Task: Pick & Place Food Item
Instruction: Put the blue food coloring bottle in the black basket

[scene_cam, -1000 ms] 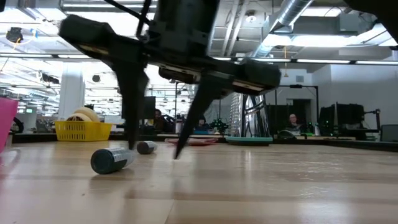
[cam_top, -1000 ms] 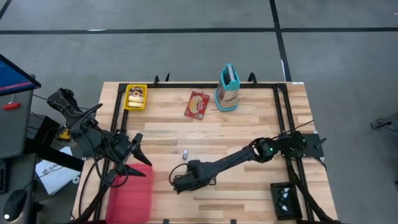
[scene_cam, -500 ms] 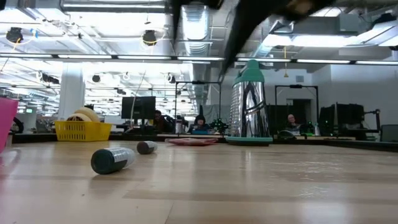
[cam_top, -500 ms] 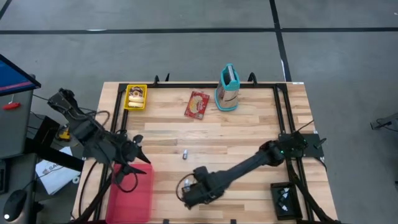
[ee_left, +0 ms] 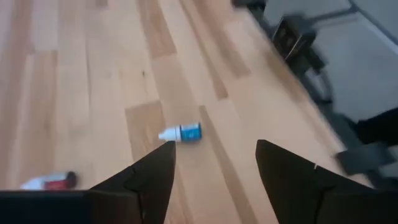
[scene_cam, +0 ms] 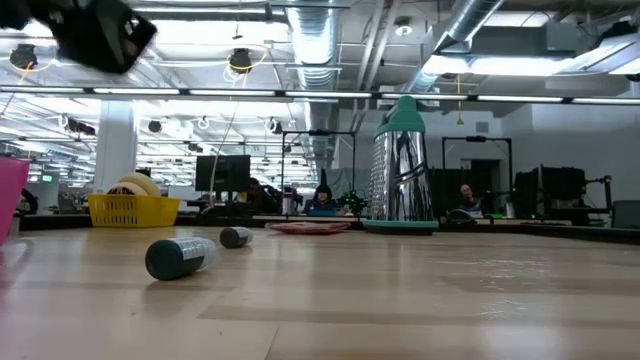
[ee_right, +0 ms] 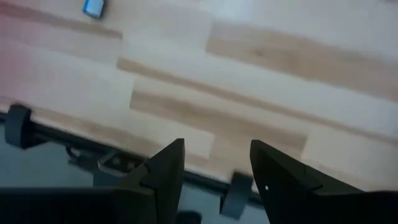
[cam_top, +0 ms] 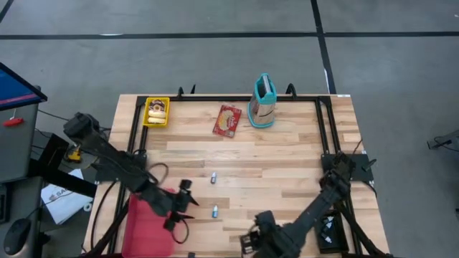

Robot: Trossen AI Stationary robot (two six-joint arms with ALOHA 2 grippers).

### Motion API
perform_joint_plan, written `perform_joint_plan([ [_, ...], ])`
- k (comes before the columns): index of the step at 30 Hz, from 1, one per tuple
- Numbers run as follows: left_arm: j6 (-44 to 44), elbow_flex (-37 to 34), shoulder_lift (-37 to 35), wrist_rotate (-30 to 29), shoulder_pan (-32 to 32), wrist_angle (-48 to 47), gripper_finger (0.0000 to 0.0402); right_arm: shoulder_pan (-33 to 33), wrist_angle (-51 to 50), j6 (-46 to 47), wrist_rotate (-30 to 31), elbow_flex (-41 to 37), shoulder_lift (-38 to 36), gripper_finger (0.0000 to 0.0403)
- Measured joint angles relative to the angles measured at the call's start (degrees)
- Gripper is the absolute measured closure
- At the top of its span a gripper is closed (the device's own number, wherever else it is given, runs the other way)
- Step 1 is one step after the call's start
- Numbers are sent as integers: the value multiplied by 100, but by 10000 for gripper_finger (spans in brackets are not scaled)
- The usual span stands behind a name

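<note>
Two small bottles lie on their sides on the wooden table: one with a blue label, and one farther back. My left gripper stands open by the pink tray's right edge, pointing slantwise down at the blue-labelled bottle, short of it. My right gripper hangs open over the table's near edge, holding nothing. A red food packet lies flat at the back.
A yellow basket holding food sits at the back left. A teal-topped grater stands upright at the back, right of the packet. A black holder sits off the near right corner. Bare wood lies across the table's middle and right.
My left gripper has come down and toward the table's right edge, across the pink tray toward the blue-labelled bottle. My right gripper has risen from over that bottle and drawn back to the near edge. Both bottles have stayed where they lay.
</note>
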Motion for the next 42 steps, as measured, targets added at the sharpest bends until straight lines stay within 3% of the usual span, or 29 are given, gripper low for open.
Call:
perform_joint_plan([
  [4, -59, -1, 889, 442, 172, 743, 180, 212, -11, 299, 19, 0, -8, 227],
  [7, -280, 130, 1373, 668, 323, 610, 195, 292, -54, 507, 24, 0, -8, 227],
  [10, -300, 403, 1570, 940, 497, 393, 239, 354, -104, 712, 100, 0, -8, 227],
  [16, -236, 548, 1701, 1575, 966, 329, 382, 380, -139, 748, 107, 0, -8, 227],
  [21, -296, 522, 1703, 1746, 1214, 316, 392, 375, -177, 753, 119, 0, -8, 227],
  [27, -90, 564, 1703, 2738, 1380, 680, 358, 382, -177, 753, 118, 2, -5, 227],
  [36, 3734, 705, 1668, 2556, 1347, 68, 217, 415, -177, 756, 107, 2, -1, 227],
  [42, 4366, 705, 1906, 2615, 1585, 454, 200, 384, -177, 775, 105, 2, 1, 227],
])
